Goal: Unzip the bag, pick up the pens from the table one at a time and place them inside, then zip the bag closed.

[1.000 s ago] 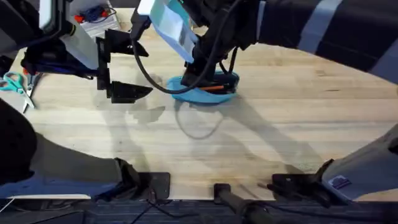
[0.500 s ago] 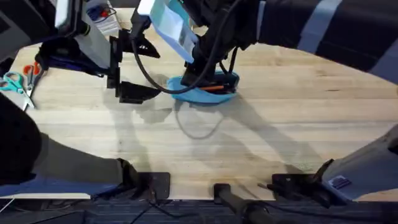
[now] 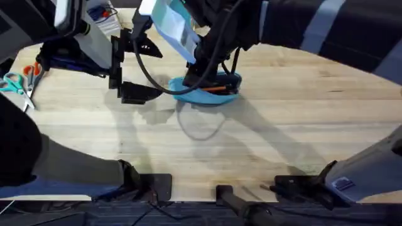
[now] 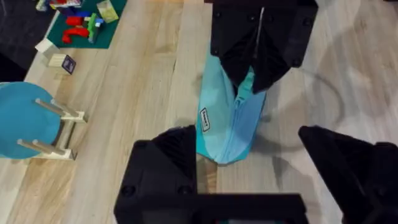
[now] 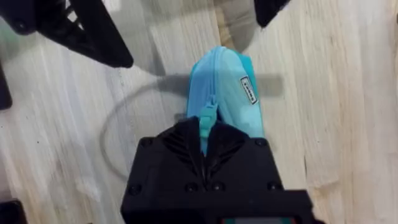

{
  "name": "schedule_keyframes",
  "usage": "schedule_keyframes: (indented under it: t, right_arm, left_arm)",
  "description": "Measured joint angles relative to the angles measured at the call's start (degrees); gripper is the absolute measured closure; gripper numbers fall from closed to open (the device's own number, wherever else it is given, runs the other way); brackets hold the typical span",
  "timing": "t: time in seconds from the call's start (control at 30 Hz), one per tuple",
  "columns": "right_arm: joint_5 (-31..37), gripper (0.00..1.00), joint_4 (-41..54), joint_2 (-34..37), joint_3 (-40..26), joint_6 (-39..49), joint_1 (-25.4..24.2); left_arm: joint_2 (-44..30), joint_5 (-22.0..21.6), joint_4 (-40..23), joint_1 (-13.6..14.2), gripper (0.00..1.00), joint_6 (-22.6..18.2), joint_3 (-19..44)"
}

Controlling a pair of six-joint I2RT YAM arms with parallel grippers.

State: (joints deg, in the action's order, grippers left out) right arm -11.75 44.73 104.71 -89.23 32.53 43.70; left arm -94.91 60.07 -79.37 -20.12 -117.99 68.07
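My matt black plastic right gripper (image 5: 208,146) pinches the zipper tab of the soft light-blue cloth bag (image 5: 225,93), which lies on the pale, smooth-finished wood-plank table (image 3: 301,119), while my left gripper (image 4: 264,174) shows the same dull black plastic fingers.

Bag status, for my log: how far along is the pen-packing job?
Done: orange pens lie inside the bag, whose far part gapes open in the overhead view. In hand: the right gripper is shut on the zipper tab, while the left gripper hangs open beside the bag. Left: zipping the bag closed. I see no loose pen on the table.
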Motion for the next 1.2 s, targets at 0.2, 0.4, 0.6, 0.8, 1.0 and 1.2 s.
schedule_keyframes:
  t: [0.2, 0.4, 0.6, 0.8, 1.0, 1.2]
  right_arm:
    - [0.0, 0.97, 0.0, 0.0, 0.0, 0.0, 0.0]
    - [0.0, 0.97, 0.0, 0.0, 0.0, 0.0, 0.0]
    - [0.0, 0.97, 0.0, 0.0, 0.0, 0.0, 0.0]
    - [0.0, 0.97, 0.0, 0.0, 0.0, 0.0, 0.0]
    - [0.0, 0.97, 0.0, 0.0, 0.0, 0.0, 0.0]
    - [0.0, 0.97, 0.0, 0.0, 0.0, 0.0, 0.0]
  left_arm:
    - [0.0, 0.2, 1.5, 0.0, 0.006, 0.0, 0.0]
    - [-0.1, 0.2, 2.3, 0.0, 0.005, 0.0, 0.0]
    - [-4.6, 0.8, 2.8, 0.0, 0.005, 0.0, 0.0]
    - [-9.0, 1.7, 3.2, 0.0, 0.006, 0.0, 0.0]
    - [-11.1, 2.5, 4.0, 0.0, 0.006, 0.0, 0.0]
    - [-14.0, 4.4, 4.6, 0.0, 0.006, 0.0, 0.0]
